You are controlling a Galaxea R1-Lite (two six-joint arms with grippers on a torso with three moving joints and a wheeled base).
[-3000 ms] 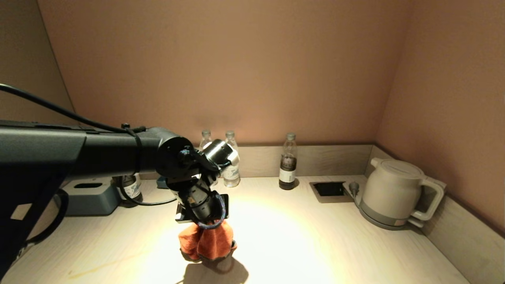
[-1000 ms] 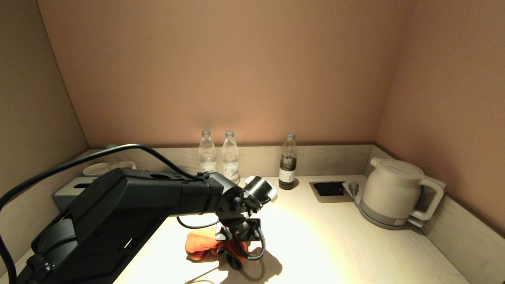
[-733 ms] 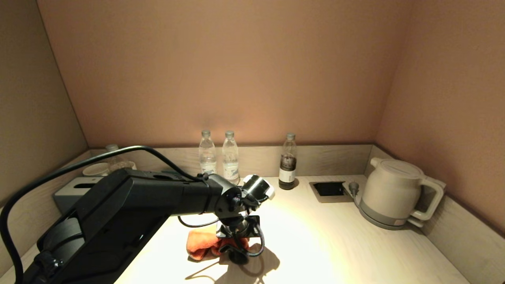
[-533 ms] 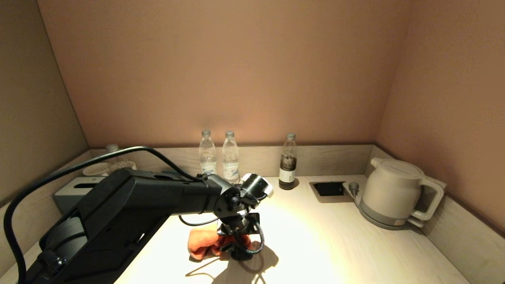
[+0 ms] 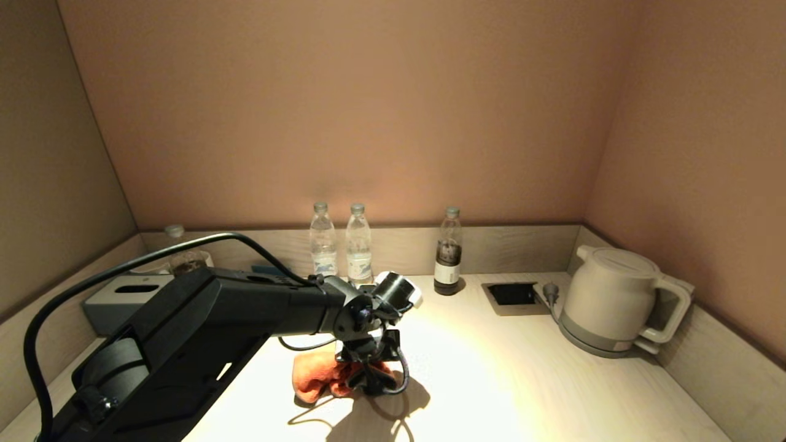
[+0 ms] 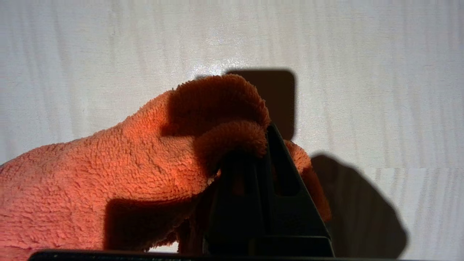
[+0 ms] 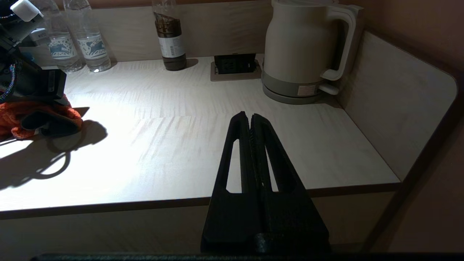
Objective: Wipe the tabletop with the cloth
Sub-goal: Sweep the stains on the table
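An orange fluffy cloth (image 5: 316, 377) lies bunched on the pale wooden tabletop (image 5: 491, 380), left of the middle. My left gripper (image 5: 371, 387) points down onto it and is shut on a fold of the cloth (image 6: 145, 163), pressing it to the tabletop (image 6: 362, 90). The cloth also shows in the right wrist view (image 7: 21, 116). My right gripper (image 7: 250, 117) is shut and empty, held off the table's front edge (image 7: 108, 204), out of the head view.
Two clear water bottles (image 5: 341, 245) and a dark-liquid bottle (image 5: 448, 252) stand at the back wall. A white kettle (image 5: 614, 301) sits at the right, beside a recessed socket (image 5: 513, 293). A grey tissue box (image 5: 123, 298) sits at the left.
My left arm lowered the cloth onto the table, then slid it away from me, towards the back.
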